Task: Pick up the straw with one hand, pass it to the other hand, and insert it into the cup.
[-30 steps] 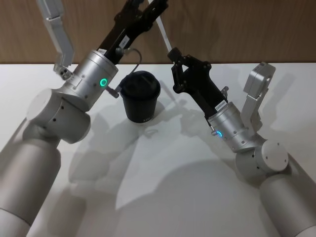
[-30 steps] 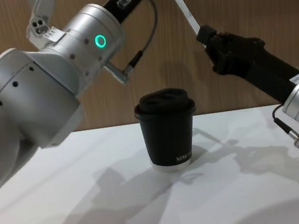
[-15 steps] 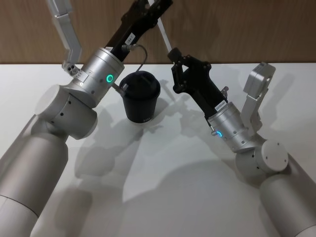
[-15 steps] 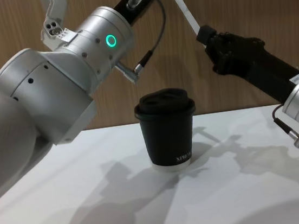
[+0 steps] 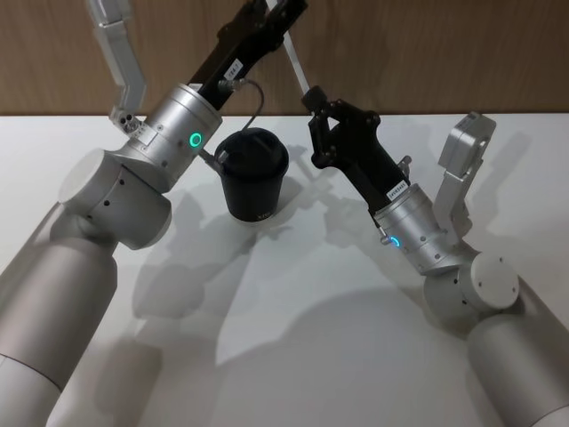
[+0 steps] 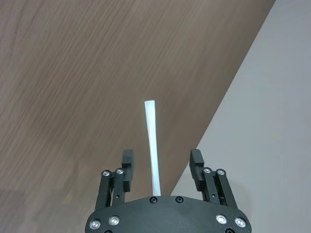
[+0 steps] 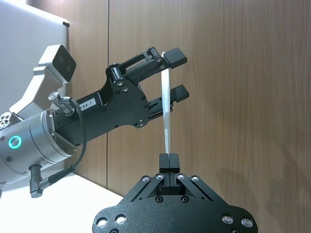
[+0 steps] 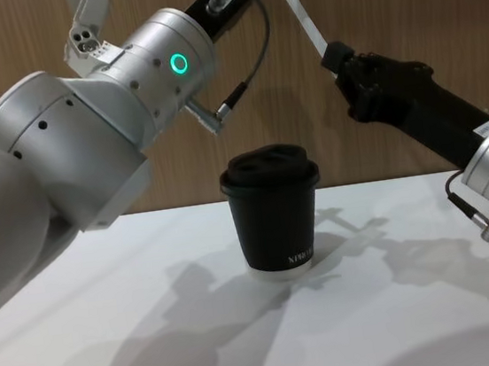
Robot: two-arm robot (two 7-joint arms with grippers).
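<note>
The black lidded cup (image 5: 253,173) (image 8: 274,206) stands upright on the white table. Above and behind it, my right gripper (image 5: 313,96) (image 7: 168,158) is shut on the lower end of the thin white straw (image 5: 293,58) (image 7: 166,116), holding it up at a slant. My left gripper (image 5: 277,11) (image 6: 162,158) is raised at the straw's upper end, open, its two fingers on either side of the straw (image 6: 152,145). In the right wrist view the straw's top sits between the left gripper's (image 7: 174,74) spread fingers.
A wood-panelled wall rises right behind the white table (image 5: 293,311). Both arms reach up over the table's far half, left of and right of the cup. The table's near half lies in front of them.
My left arm has swung its wrist and elbow slightly higher and closer, while its gripper stays around the straw's top. The right arm, straw and cup have not moved.
</note>
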